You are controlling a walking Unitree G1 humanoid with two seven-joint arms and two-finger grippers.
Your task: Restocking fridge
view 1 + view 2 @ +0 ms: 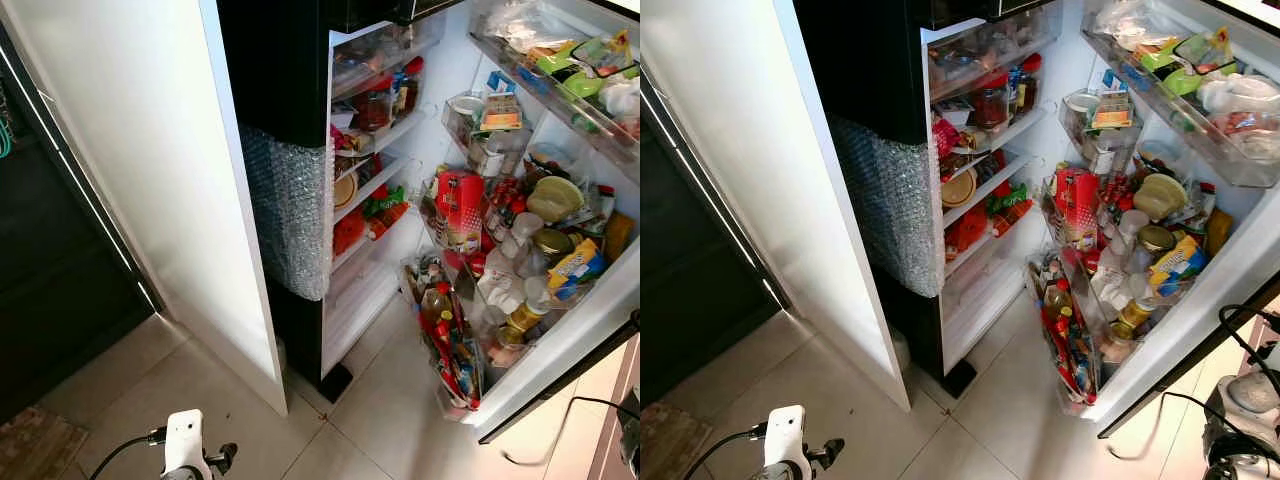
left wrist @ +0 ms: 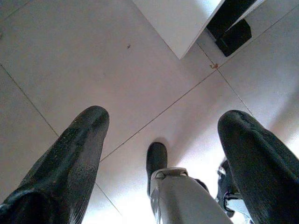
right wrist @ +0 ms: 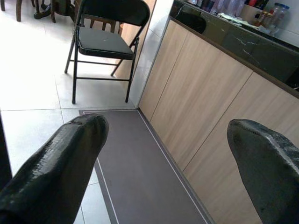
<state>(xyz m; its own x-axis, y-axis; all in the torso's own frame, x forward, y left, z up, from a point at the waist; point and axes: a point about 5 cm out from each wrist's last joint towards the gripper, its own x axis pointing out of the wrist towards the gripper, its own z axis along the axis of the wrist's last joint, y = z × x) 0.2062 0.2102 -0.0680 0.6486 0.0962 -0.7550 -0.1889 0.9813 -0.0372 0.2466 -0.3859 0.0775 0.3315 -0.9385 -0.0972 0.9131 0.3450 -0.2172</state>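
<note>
Home kitchen: open fridge crammed with jars, bottles, packets; tiled floor; wood-fronted counter cabinets beyond right gripper, folding chair farther off.

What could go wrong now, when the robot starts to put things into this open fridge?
The door shelves are crammed with bottles and jars, so a new item pushed in may knock one onto the tiled floor. The upper inner shelves also look full, leaving room mainly at the bottom. Both the left gripper and the right gripper are open and hold nothing, so there is no item to stock yet.
</note>
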